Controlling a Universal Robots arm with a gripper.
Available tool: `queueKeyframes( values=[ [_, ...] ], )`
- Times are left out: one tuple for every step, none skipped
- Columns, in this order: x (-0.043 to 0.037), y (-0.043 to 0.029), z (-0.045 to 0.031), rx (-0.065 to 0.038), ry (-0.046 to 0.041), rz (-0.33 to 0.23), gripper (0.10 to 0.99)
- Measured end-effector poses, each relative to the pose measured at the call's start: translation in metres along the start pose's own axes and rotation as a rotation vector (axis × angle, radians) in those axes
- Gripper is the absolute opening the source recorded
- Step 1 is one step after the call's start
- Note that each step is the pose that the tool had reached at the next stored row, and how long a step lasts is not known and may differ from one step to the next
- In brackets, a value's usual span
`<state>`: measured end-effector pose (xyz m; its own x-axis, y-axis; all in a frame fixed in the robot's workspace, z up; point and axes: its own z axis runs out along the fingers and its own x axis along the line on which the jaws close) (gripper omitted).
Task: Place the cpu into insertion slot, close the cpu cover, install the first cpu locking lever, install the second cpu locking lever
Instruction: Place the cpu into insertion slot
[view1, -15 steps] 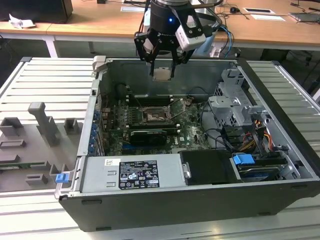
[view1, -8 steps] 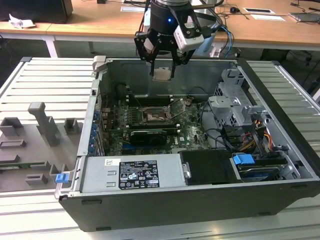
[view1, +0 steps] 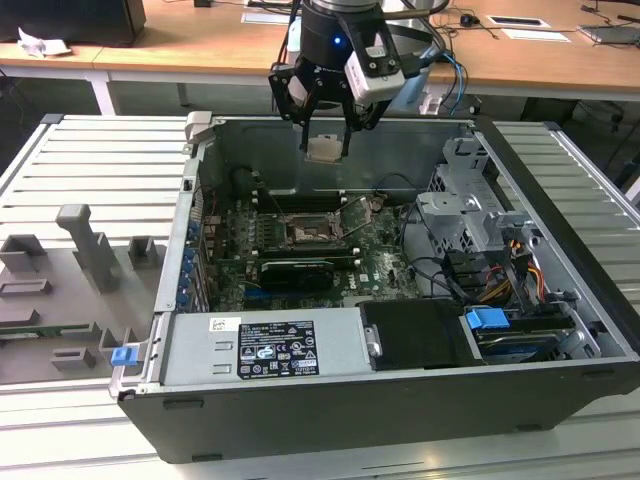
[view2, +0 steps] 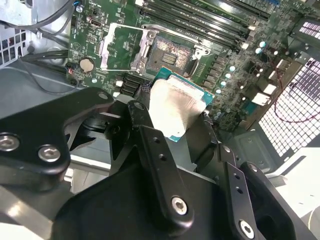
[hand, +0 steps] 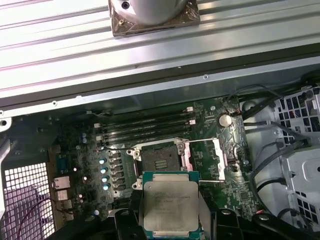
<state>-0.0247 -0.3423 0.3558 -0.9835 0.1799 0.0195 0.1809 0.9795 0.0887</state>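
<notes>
My gripper (view1: 325, 150) hangs above the open computer case, shut on the cpu (view1: 324, 148), a flat square chip with a silvery face. In both wrist views the cpu (hand: 170, 205) (view2: 175, 107) sits between the black fingers (view2: 145, 125), held above the board and a little to one side of the insertion slot (hand: 160, 161) (view2: 169, 52). The insertion slot (view1: 313, 232) is a dark square socket with nothing in it. The cpu cover (hand: 188, 156) (view2: 104, 50) is swung open and stands tilted up beside the slot, with green board showing through its cut-out.
Long memory slots (hand: 145, 127) run along the far side of the socket, and a long black card (view1: 297, 272) lies on its near side. A power supply (view1: 270, 345), drive cage (view1: 470, 215) and cables crowd the case. Grey fixtures (view1: 90, 245) stand at the exterior view's left.
</notes>
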Motion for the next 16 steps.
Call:
queueKeyframes(
  values=[
    [0.0,0.0,0.0003,0.0,-0.0006,0.006,0.529],
    [0.0,-0.0001,0.0004,0.0,-0.0009,0.011,0.529],
    [0.0,-0.0001,0.0006,0.0,-0.0015,0.016,0.529],
    [0.0,-0.0001,0.0008,0.0,-0.0019,0.022,0.529],
    [0.0,-0.0001,0.0013,-0.001,-0.0025,0.028,0.529],
    [0.0,-0.0002,0.0016,-0.001,-0.003,0.034,0.529],
    [0.0,-0.0002,0.002,-0.001,-0.0036,0.04,0.529],
    [0.0,-0.0002,0.0024,-0.001,-0.0041,0.046,0.529],
    [0.0,-0.0003,0.0026,-0.001,-0.0044,0.049,0.529],
    [0.0,-0.0003,0.0028,-0.001,-0.0046,0.052,0.529],
    [0.0,-0.0003,0.0034,-0.001,-0.0052,0.057,0.529],
    [0.0,-0.0004,0.0041,-0.001,-0.0056,0.063,0.529],
    [0.0,-0.0004,0.0046,-0.001,-0.0061,0.069,0.529],
    [0.0,-0.0005,0.0051,-0.001,-0.0068,0.076,0.529],
    [0.0,-0.0005,0.0054,-0.001,-0.0073,0.082,0.529],
    [-0.0001,-0.0005,0.0058,-0.001,-0.0078,0.087,0.529]
  ],
)
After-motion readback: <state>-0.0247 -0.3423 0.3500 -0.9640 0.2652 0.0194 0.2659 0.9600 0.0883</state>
